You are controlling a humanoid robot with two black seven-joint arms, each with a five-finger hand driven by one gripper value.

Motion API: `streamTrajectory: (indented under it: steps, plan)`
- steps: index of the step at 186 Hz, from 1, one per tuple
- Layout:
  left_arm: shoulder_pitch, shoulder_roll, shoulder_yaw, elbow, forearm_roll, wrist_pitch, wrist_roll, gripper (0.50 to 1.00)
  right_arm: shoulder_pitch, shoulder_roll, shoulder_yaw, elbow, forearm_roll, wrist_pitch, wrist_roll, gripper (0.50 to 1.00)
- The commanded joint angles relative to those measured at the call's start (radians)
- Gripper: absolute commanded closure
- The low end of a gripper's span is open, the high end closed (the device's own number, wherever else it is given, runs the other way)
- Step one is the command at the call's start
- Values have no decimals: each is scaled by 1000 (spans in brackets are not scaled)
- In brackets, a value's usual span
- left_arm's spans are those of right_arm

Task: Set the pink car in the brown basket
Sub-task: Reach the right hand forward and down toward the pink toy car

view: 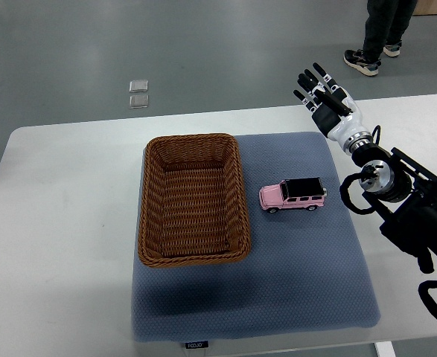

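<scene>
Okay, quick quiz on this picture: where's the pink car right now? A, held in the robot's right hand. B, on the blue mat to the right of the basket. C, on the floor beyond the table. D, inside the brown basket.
B: the pink car sits on the blue mat just right of the brown basket, while the right hand hangs open beyond it, holding nothing.

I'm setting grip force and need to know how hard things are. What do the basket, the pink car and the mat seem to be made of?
Brown basket: woven wicker or rattan, judging by the ribbed weave.
Pink car: hard and glossy, plastic or painted metal; cannot tell which.
Blue-grey mat: soft, matte fabric or foam, finely dimpled.
</scene>
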Motion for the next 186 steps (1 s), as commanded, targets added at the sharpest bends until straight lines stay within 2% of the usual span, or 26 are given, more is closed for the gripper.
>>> streamTrajectory:
  steps: [1,66,80,112,122,123,147,166,186]
  plan:
    - [1,0,0,0,0,0,0,500,1,0,-1,0,0,1,0,587]
    - [1,0,0,0,0,0,0,500,20,-15,-36,3,-34,21,-11,589]
    - [1,0,0,1,0,0,0,500,50,-60,-104,1,-149,49,-20,589]
    - [1,0,-2,0,0,0,0,500,175,-204,-348,27,-645,121,-20,589]
    - [1,0,-2,0,0,0,0,500,175,-204,-348,28,-646,121,-20,589]
    - [1,0,0,0,0,0,0,500,217,-268,-404,87,-781,150,-20,589]
    - [-1,0,2,-2,0,-1,0,500,282,-426,-515,304,-968,239,-41,589]
    - [-7,0,2,-3,2,-1,1,500,290,-463,-547,417,-973,250,-135,589]
    - [-13,0,2,-8,2,-1,2,500,259,-463,-549,451,-969,250,-158,589]
